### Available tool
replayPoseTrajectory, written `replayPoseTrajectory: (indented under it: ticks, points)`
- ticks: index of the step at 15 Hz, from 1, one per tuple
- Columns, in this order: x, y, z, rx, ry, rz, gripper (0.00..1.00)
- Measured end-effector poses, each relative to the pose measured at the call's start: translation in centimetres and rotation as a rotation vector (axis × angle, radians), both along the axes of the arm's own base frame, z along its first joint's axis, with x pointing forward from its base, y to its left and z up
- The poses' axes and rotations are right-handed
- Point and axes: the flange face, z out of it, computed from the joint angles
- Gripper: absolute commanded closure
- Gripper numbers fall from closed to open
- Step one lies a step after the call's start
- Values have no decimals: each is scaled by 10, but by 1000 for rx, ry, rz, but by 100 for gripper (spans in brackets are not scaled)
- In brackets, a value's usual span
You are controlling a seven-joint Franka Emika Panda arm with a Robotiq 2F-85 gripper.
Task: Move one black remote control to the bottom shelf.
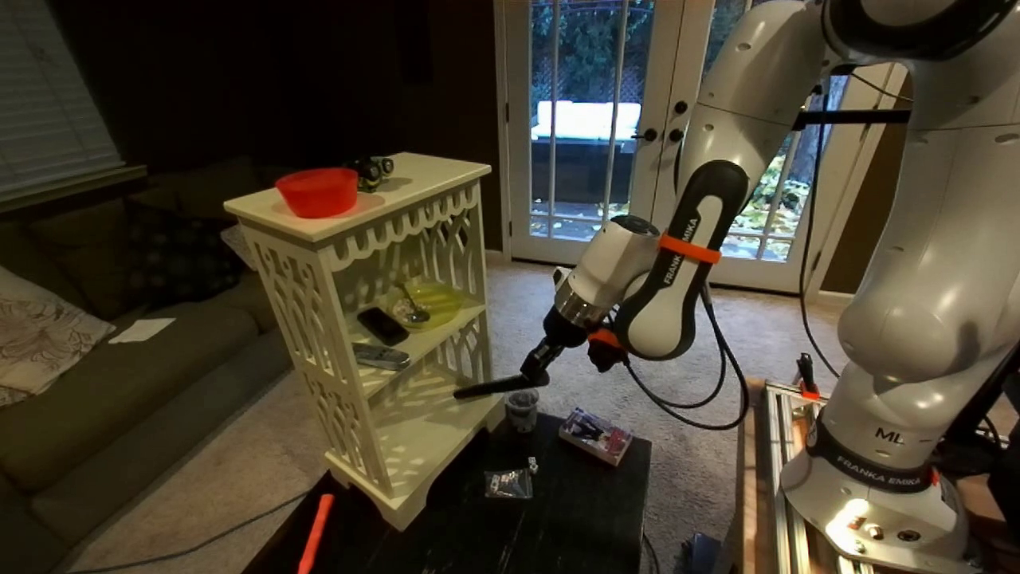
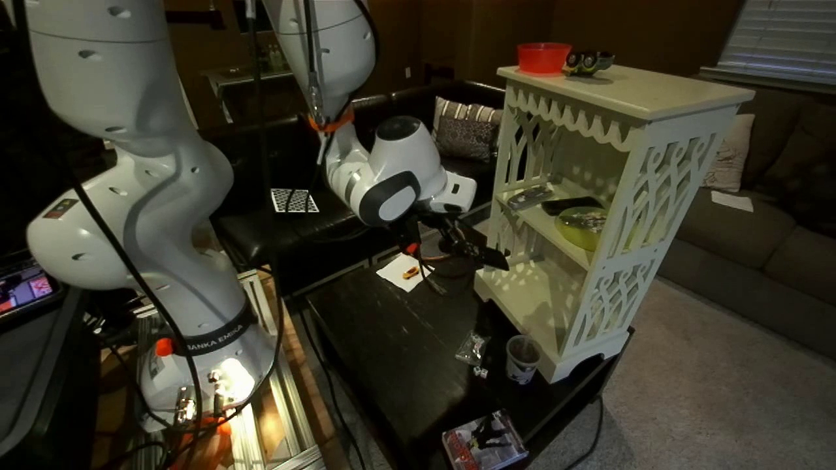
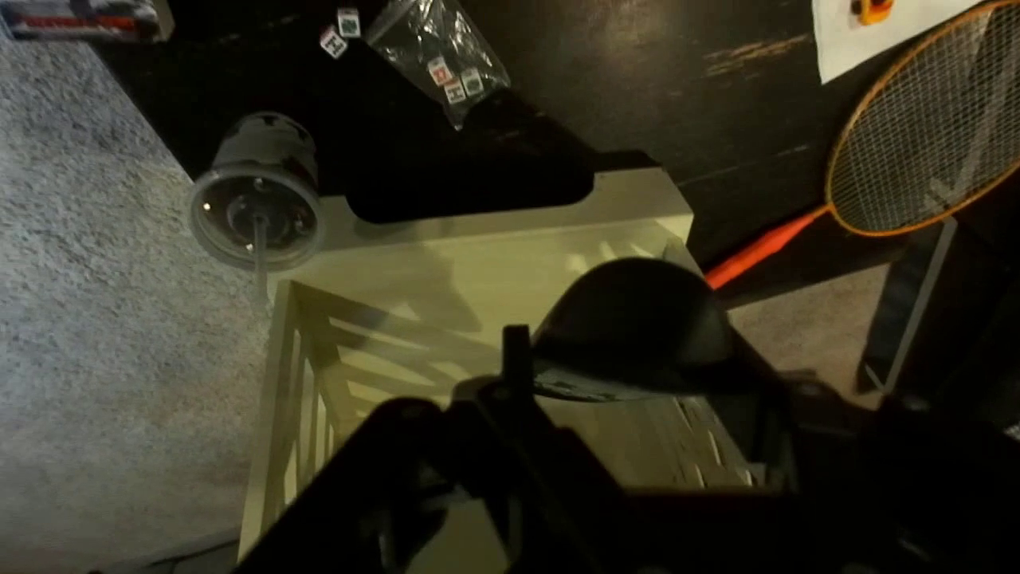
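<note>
My gripper (image 1: 539,368) is shut on a long black remote control (image 1: 492,387). In an exterior view the gripper (image 2: 465,243) holds the remote (image 2: 492,257) tilted slightly down at the rack's open front. The remote's far end is level with the gap between the middle and bottom boards, above the bottom shelf (image 1: 434,418). The bottom shelf (image 2: 532,297) bears nothing that I can see. In the wrist view the remote (image 3: 637,319) is a dark rounded shape in front of the bottom shelf (image 3: 510,267). How far its tip reaches inside is hard to tell.
The middle board holds a grey remote (image 1: 381,356), a black flat device (image 1: 382,326) and a green bowl (image 1: 437,307). A red bowl (image 1: 317,193) stands on top. A cup (image 2: 523,358) stands by the rack's front corner. A racket (image 3: 924,119), bag (image 3: 450,60) and box (image 1: 595,435) lie on the table.
</note>
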Motion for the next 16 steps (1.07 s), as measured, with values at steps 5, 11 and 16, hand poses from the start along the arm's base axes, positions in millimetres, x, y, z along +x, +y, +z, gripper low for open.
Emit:
replayPoseTrajectory:
  ticks: [5, 11, 16]
  points:
    - [12, -15, -11, -13, 111, -65, 69]
    - [65, 17, -52, 42, 155, -84, 69]
    - [102, 53, -81, 180, 167, -70, 69]
